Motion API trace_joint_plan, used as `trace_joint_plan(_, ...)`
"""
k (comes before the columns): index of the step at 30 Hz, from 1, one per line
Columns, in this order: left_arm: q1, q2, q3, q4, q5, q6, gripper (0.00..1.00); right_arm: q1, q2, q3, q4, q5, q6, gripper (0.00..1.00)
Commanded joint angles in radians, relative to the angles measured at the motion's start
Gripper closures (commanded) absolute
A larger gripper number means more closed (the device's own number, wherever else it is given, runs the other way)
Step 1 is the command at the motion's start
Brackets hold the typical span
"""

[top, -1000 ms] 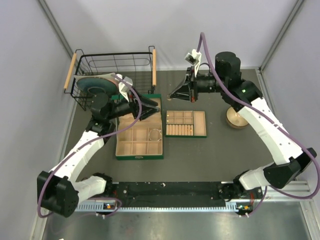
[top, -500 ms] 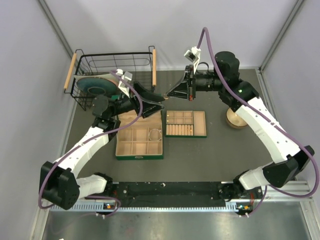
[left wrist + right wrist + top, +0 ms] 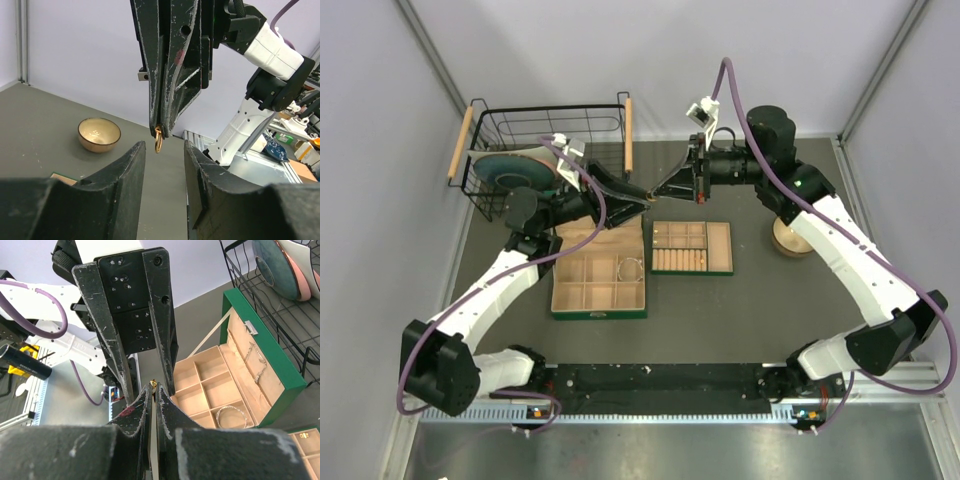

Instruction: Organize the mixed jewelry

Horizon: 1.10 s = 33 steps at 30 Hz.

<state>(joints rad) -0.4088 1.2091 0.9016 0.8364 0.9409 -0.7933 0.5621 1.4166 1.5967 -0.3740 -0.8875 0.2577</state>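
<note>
My right gripper [image 3: 655, 191] is shut on a tiny gold ring [image 3: 157, 140], held in the air above the back of the green box [image 3: 598, 272]. The ring's tip peeks out between the shut fingertips in the right wrist view [image 3: 153, 385]. My left gripper [image 3: 642, 196] is open and faces the right one, its tips on either side of the ring without touching it [image 3: 161, 145]. A silver bracelet hoop [image 3: 631, 267] lies in a beige compartment of the green box, also in the right wrist view [image 3: 232, 416]. A silver chain [image 3: 254, 359] lies on the box's lid.
A smaller tray [image 3: 692, 248] with ring rolls and compartments sits right of the green box. A round tan bowl [image 3: 790, 237] stands at the right, also in the left wrist view [image 3: 99, 134]. A black wire basket [image 3: 550, 150] holding plates stands at the back left.
The left gripper has risen from the box and moved right to meet the right gripper. The right gripper has shifted slightly left, holding the ring throughout.
</note>
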Motion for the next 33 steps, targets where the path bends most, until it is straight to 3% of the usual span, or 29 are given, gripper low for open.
trace_joint_plan(1, -0.005, 0.006, 0.045, 0.018, -0.014, 0.02, 0.6, 0.005, -0.031, 0.006, 0.038, -0.014, 0.003, 1.0)
trace_joint_plan(13, -0.008, 0.009, 0.059, -0.025, -0.017, 0.035, 0.8, 0.005, -0.038, 0.006, 0.038, -0.013, 0.0, 1.0)
trace_joint_plan(25, -0.01, 0.0, 0.051, -0.065, -0.017, 0.057, 0.87, 0.005, -0.042, 0.008, 0.035, -0.007, -0.008, 1.0)
trace_joint_plan(30, -0.012, 0.004, 0.062, -0.065, -0.019, 0.052, 0.99, 0.005, -0.042, 0.002, 0.037, -0.005, -0.008, 1.0)
trace_joint_plan(33, -0.012, 0.007, 0.068, -0.065, -0.021, 0.049, 1.0, 0.007, -0.045, -0.006, 0.037, 0.002, -0.014, 1.0)
